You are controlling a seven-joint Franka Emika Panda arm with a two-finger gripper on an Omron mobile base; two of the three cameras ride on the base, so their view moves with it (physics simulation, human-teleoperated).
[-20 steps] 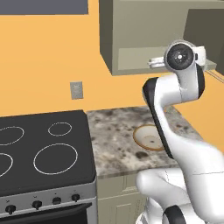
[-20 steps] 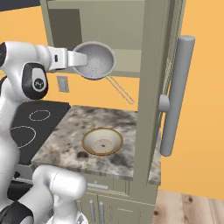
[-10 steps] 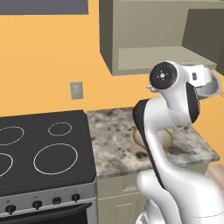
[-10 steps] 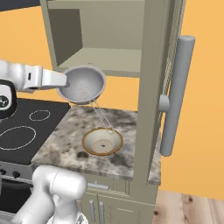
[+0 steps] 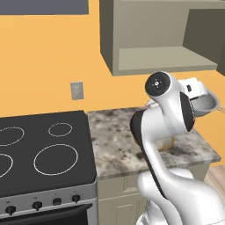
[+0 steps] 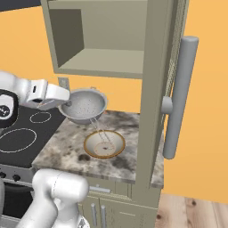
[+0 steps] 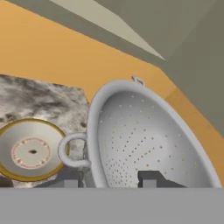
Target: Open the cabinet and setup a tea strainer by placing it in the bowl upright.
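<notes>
Tan-rimmed shallow cream bowl [image 6: 104, 144] sits on the speckled stone counter [image 6: 62, 147], waiting. Grey metal mesh tea strainer [image 6: 83, 105] is carried above it, rim pinched by the gripper [image 7: 107, 178], mouth up for upright placing. Rightward, grey-green wall cabinet [image 6: 113, 33] stands open.

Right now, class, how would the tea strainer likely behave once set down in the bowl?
The tea strainer has a rounded underside, so it may rock or tip. Its perforated metal looks stiff and probably light. The bowl is shallow, so it may give little support.
</notes>
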